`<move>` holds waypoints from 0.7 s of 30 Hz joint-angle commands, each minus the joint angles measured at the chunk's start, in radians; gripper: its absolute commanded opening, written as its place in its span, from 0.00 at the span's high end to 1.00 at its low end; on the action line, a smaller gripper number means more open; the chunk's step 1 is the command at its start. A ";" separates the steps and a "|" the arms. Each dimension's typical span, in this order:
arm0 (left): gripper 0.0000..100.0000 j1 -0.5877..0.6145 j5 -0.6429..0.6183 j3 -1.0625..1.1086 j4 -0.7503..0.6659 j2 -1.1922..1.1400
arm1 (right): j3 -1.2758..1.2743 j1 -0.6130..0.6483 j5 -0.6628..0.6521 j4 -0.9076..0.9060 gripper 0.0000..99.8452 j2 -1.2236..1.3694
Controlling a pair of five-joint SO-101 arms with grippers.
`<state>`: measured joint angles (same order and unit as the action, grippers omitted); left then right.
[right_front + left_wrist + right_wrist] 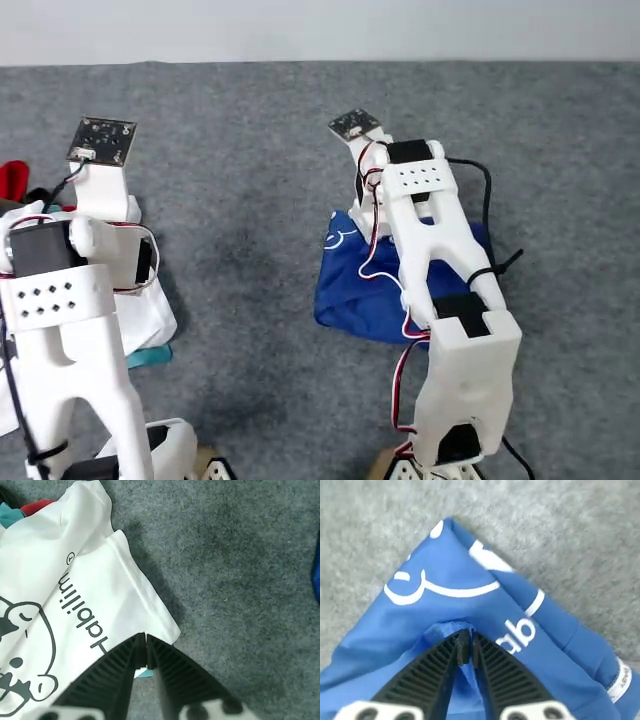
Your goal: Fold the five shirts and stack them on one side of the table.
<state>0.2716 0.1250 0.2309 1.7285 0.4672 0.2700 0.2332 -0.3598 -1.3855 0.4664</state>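
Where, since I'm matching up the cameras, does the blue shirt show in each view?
High view: blue shirt right of centre, under the right arm.
Left wrist view: blue sliver at the frame's edge.
Right wrist view: shirt under the right end effector.
Shared landmark: the grey mat.

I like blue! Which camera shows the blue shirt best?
Right wrist view: the blue shirt lies close, print plain. In the high view an arm covers part; the left wrist view has a blue sliver.
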 commanded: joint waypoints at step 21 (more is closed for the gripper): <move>1.00 -0.002 -0.008 -0.002 0.025 0.026 | 0.101 -0.259 -0.428 -0.414 0.99 -0.166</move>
<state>0.2716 0.1250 0.2309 1.7285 0.4672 0.4143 0.0031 -0.7327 -1.7538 0.4312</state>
